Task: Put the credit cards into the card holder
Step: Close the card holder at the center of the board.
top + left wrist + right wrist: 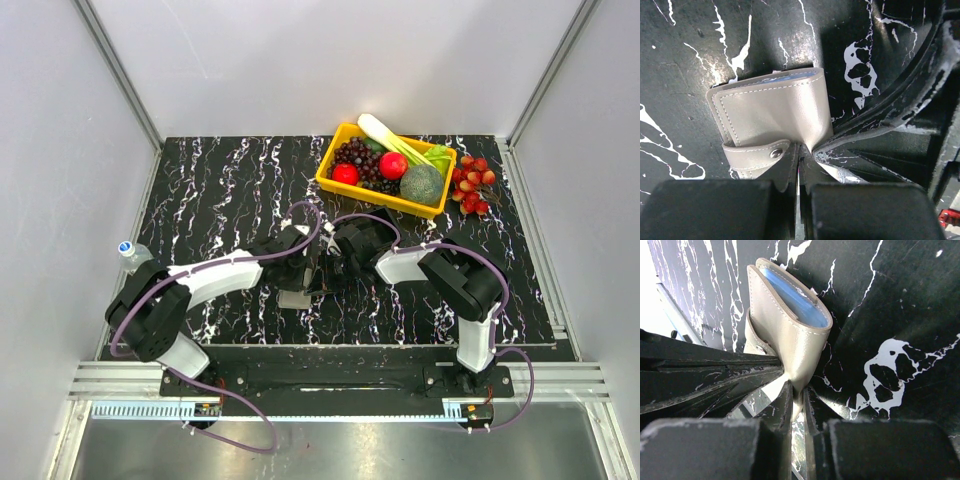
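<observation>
Grey-beige card holder [771, 112] lay on tabletop [220, 180], middle, toward near edge. Left tool [799, 165] clenched on its snap-flap end; right tool [797, 407] pinched its folded side. Blue sheet [799, 301] showed inside.

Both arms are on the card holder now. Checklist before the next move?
1. Left fingers shut on the card holder: ok.
2. Right fingers shut on the same holder: ok.
3. Blue card seated inside the holder: ok, only its edge shows.
4. Snap strap fastened: cannot tell.
5. Loose cards on the table: cannot tell, none in view.
6. Yellow bin clear of both arms: ok.
</observation>
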You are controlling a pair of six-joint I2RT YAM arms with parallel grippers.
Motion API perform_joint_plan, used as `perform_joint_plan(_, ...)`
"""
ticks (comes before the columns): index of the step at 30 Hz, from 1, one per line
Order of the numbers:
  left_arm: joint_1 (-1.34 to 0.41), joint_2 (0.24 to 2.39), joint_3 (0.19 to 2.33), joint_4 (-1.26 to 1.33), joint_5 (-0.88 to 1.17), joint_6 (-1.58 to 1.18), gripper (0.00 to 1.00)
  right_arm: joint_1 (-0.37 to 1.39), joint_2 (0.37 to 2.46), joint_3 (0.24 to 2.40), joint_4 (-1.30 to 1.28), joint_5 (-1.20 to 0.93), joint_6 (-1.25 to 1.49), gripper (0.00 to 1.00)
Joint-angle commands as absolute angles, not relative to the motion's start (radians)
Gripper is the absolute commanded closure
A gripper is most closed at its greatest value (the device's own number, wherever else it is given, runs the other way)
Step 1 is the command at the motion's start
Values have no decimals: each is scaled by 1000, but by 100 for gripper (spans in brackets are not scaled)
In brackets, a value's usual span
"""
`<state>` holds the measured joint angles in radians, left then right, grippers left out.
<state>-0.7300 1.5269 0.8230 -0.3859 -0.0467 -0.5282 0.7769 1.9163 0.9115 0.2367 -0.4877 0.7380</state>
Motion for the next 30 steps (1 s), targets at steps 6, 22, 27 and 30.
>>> perform_joint_plan(6, -744, 1640, 811, -400, -41, -566, 100, 778, 1944, 933, 190, -431, 692, 86)
perform_joint_plan(22, -749, 1373, 836, -267, 15, -543, 61, 778, 1913, 931, 170, -371, 686, 74)
perform_joint_plan(27, -747, 1238, 805, -261, -50, -561, 53, 778, 1847, 936, 138, -347, 661, 65)
perform_joint_plan(30, -747, 1120, 763, -287, -168, -592, 44, 779, 1787, 942, 98, -315, 643, 59)
